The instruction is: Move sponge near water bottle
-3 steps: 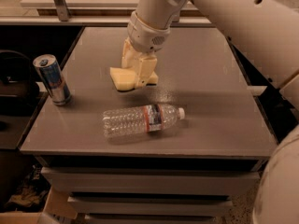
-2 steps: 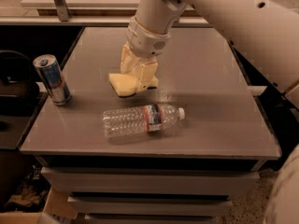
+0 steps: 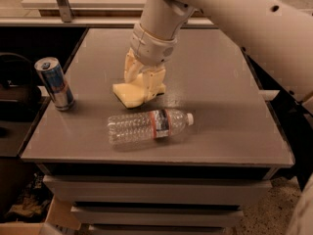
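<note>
Can [image 3: 55, 83]: a blue and silver drink can stands upright at the bench's left edge, well apart from everything else. It plays no part in this step and only has to stay out of the path.

Sponge [image 3: 126, 96]: it sits around the middle of the bench [image 3: 220, 92], a little towards the left edge and just behind the bottle. Its free end sticks out towards the left edge. Its long axis seems to run roughly along the front edge, but the right part is hidden under the fingers, so I cannot be sure.

Gripper [image 3: 145, 89]: it is low over the bench and points down, with its cream fingers opening around the right part of the sponge.

Water bottle [image 3: 146, 127]: it lies on its side between the sponge and the front edge. Its long axis runs nearly along that edge, with the white cap [image 3: 190, 118] towards the right edge and the base towards the left.

Step in hand: I judge this to be the release at the set-down.

Doing it well: the sponge is already near the bottle, so it only needs to be let go. A round bottle will roll if it is bumped, so keep the fingers clear of its side as they open.
</note>
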`<action>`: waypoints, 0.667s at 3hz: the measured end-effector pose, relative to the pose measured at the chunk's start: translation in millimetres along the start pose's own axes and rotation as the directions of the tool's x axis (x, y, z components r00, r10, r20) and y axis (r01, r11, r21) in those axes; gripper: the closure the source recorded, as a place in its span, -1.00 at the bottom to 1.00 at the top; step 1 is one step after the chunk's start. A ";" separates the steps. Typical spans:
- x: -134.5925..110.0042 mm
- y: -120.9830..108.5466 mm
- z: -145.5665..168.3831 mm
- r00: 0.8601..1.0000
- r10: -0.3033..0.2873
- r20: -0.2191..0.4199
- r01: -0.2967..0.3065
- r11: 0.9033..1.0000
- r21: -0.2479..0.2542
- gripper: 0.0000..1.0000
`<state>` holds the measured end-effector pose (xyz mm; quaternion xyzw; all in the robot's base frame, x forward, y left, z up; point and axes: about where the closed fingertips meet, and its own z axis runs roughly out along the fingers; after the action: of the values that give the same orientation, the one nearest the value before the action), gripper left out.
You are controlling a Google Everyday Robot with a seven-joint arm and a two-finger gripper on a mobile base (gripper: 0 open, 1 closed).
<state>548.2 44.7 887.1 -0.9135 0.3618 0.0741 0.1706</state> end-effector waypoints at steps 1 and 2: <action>-2.1 0.2 0.6 0.998 -0.068 -0.009 0.068 0.998 -0.013 -0.26; -3.1 -1.6 1.8 0.994 -0.110 -0.017 0.110 0.994 -0.025 -0.73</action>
<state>547.0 48.4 886.6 -0.9347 0.3115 0.0606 0.1602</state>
